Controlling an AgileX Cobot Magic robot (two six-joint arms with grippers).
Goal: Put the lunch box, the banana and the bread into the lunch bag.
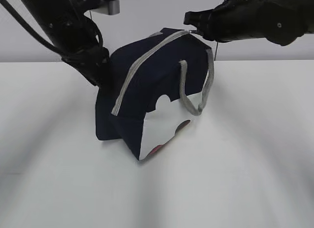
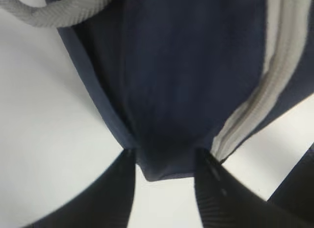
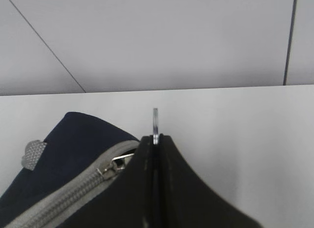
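Your lunch bag (image 1: 147, 90) sits tilted mid-desk (image 1: 255, 179), zipper closed. It's soft fabric that sags, so hold it by firm points. Your right hand (image 3: 155, 139) is clenched on the ring pull (image 3: 155, 121); your left hand (image 2: 164, 174) straddles the bag's far-left corner, looking released.

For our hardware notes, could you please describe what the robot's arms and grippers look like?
Both arms are matte black with rounded housings. The left arm trails black cables beside a silver-grey camera module. The left gripper has tapering ribbed fingers; the right gripper has flat, wedge-shaped black fingers.
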